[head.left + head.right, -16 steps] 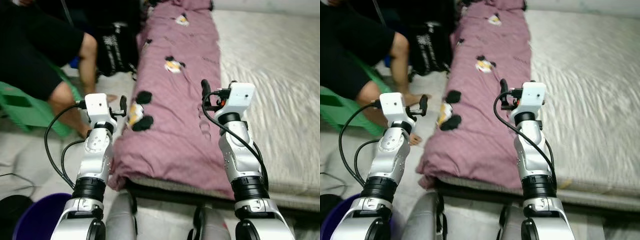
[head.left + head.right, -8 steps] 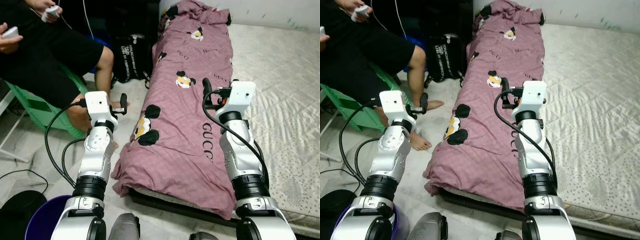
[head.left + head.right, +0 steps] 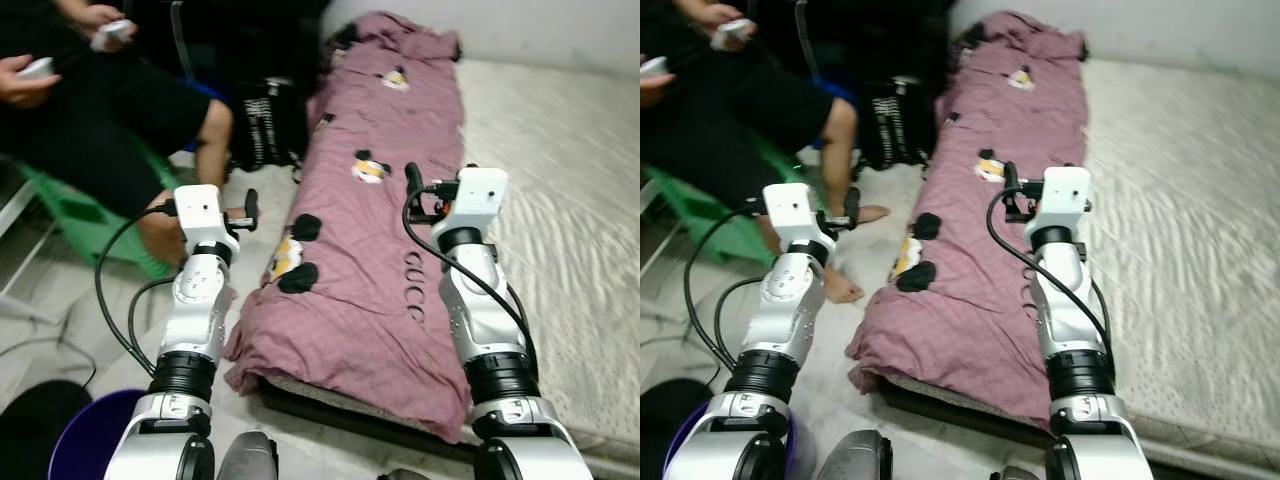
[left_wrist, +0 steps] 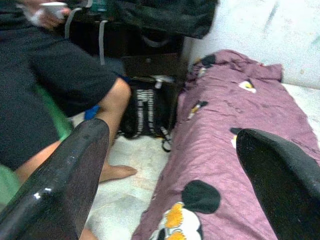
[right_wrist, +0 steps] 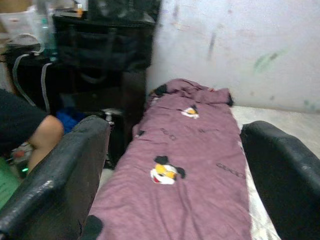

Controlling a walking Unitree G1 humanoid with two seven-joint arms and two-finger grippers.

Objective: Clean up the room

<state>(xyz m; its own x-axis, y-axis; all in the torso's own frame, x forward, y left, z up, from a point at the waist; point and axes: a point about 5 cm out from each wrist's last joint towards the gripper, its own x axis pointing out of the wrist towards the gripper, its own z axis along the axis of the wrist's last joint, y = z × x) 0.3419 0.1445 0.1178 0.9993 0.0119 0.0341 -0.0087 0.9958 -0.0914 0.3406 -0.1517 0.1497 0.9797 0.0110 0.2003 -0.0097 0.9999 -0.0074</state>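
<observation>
A purple blanket (image 3: 370, 260) printed with cartoon mice and letters lies lengthwise along the left side of a pale quilted mattress (image 3: 570, 200), and its near end hangs over the bed's edge. My left gripper (image 3: 248, 206) is held up over the floor just left of the blanket. In the left wrist view it (image 4: 172, 137) is open, with nothing between its fingers (image 4: 75, 165). My right gripper (image 3: 411, 182) hovers above the blanket's middle. It (image 5: 175, 127) is also open and holds nothing.
A person (image 3: 110, 110) in black sits on a green stool (image 3: 70, 215) at the left with controllers in both hands and a bare foot (image 3: 840, 286) near the bed. A black bag (image 3: 265, 125) stands on the floor beyond. A blue bucket (image 3: 90, 440) sits at the lower left.
The whole picture has shifted, so the camera moved and more of the blanket's far end shows. Both arms are now held higher, with the grippers open.
</observation>
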